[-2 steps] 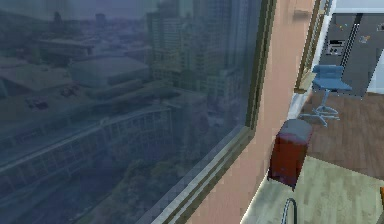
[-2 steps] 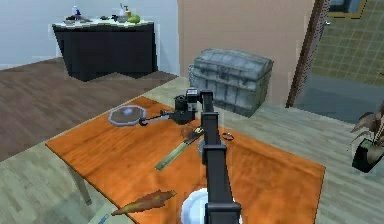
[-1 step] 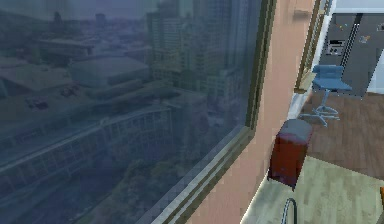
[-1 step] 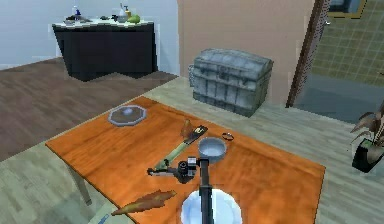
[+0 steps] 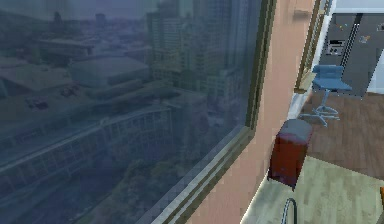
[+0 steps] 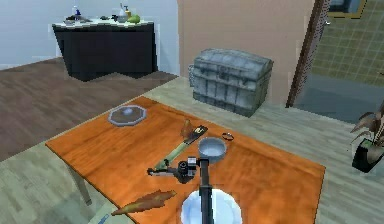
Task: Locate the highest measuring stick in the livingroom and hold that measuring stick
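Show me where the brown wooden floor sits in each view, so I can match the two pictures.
Forward view: the wooden floor lies at the right, under the blue stool.
Arm side view: the wooden floor lies at the left, before the dark counter.
Shared landmark: the pale floor that borders it in both.

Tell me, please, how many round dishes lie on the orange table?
3: a grey dish toward the table's left, a grey bowl mid-table, a white plate at the bottom edge, partly behind the arm. More may be hidden.
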Robot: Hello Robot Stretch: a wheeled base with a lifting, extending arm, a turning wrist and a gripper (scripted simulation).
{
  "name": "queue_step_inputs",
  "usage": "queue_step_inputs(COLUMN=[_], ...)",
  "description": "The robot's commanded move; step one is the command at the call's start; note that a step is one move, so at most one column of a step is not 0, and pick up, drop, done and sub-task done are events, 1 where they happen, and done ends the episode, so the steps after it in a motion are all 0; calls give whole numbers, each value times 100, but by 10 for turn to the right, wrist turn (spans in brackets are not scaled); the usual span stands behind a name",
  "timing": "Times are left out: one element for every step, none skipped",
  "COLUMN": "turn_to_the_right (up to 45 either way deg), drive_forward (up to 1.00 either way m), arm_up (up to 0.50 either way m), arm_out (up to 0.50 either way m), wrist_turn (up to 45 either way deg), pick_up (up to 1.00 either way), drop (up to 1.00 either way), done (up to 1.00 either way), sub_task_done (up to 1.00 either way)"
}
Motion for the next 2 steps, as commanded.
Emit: queue_step_inputs(turn_to_the_right=[0,0], drive_forward=[0,0], arm_up=[10,0], arm_out=[0,0], wrist_turn=[0,0], pick_up=[0,0], drop=[0,0], done=[0,100], sub_task_done=[0,0])
